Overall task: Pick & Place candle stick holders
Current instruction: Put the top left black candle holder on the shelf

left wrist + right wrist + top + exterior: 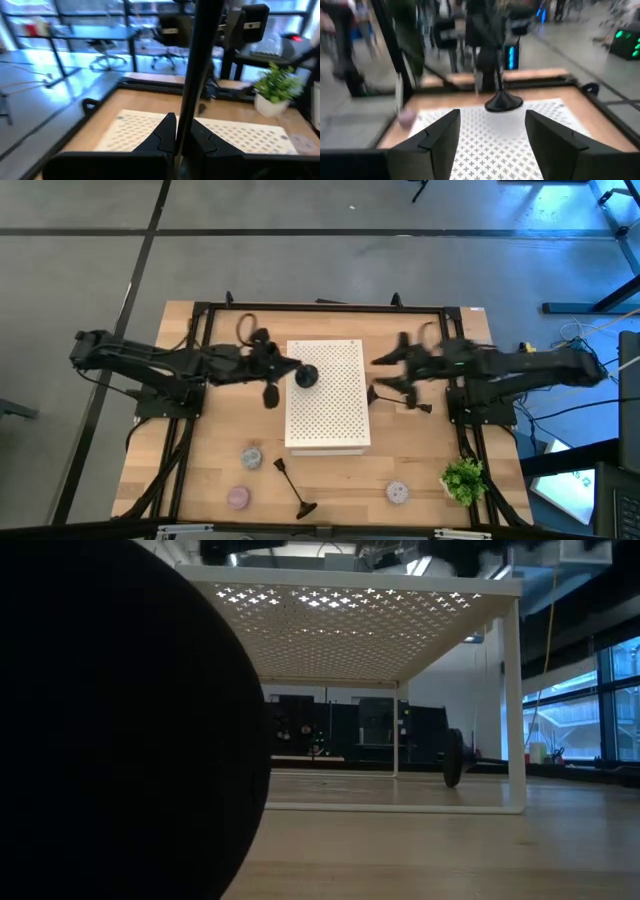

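A black candle stick holder stands upright at the left edge of the white perforated board (330,420). Its round base (503,102) is on or just above the board; I cannot tell which. My left gripper (292,369) is shut on its thin stem (200,60). My right gripper (376,376) hovers open over the board's right edge with nothing between its fingers (440,135). Another black holder (293,488) lies on its side on the table near the front edge. A grey puck (250,457), a pink puck (238,497) and a lavender puck (398,492) rest flat on the table. My left gripper pinches the holder's thin stem (186,117) between its two fingers. The fingers come in about level from the table's left side and lie across the stem. The stem rises upright past them, and the base (306,377) is below, over the board's left edge.
The board stands on thin white legs (514,710) with room beneath it. A small green plant (463,478) sits at the front right. In the low view the lying holder's base (120,720) blocks the left half. Black frame rails (190,380) run along the table's sides.
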### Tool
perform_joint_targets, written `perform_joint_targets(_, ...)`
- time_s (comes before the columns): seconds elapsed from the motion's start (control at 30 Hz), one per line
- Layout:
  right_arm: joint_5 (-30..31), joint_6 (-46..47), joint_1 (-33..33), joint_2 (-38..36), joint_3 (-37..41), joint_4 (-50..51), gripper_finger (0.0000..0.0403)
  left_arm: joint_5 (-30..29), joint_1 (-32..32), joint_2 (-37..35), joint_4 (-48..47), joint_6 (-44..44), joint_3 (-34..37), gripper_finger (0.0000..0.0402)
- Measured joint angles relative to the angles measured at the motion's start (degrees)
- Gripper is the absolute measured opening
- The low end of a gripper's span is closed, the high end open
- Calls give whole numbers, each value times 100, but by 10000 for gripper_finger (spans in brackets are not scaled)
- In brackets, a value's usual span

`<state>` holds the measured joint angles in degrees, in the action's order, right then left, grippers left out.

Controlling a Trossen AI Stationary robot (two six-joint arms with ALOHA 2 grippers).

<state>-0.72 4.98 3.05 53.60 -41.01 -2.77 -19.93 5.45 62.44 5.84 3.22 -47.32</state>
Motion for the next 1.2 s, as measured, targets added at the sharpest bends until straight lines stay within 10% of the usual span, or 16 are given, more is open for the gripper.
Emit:
perform_joint_targets(0.33,-90,-525,429,2791,-2283,1050,225,287,385,606,-335,-450,-661,7)
perform_joint_targets(1.2,313,-844,633,3559,-2514,-319,224,342,752,795,452,-591,-565,7)
